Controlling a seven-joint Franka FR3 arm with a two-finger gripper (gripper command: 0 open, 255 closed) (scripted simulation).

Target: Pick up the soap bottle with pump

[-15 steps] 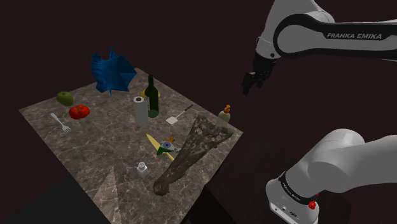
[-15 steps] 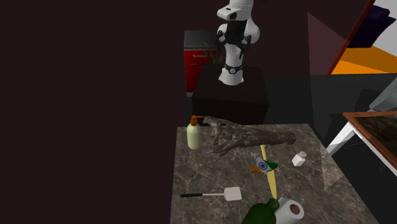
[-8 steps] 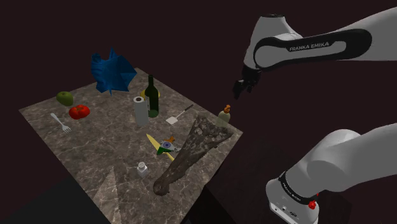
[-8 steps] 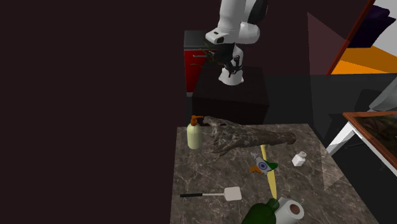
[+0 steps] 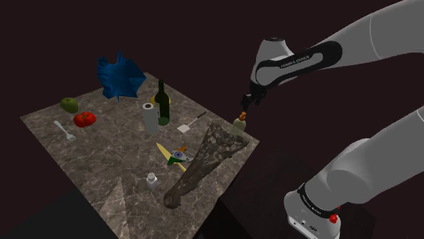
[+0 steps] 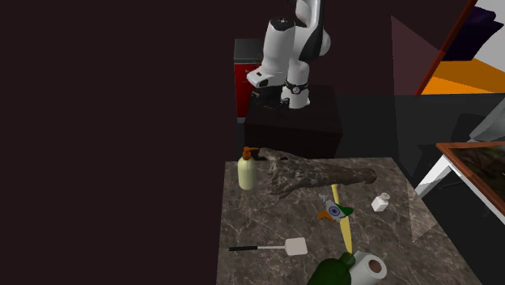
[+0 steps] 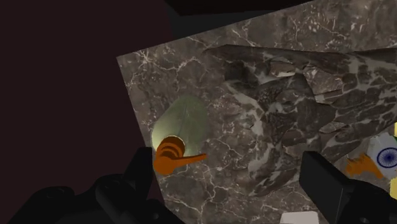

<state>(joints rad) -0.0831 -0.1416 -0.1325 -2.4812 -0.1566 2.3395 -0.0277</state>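
Shoulder view, right of centre: the soap bottle [image 5: 239,124] stands at the table [image 5: 102,159] corner under the gripper [image 5: 250,102], its 2 fingers [image 7: 143,175] spread wide; likely light, stiff and slick, it wants clasping round the body below the orange pump [image 7: 169,156].

Hand [image 5: 253,100] lowered across, now just above the soap bottle [image 5: 239,124] pump, arm bent down

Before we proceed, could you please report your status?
Gripper open, above bottle, not touching. Bottle upright. Log close beside it.
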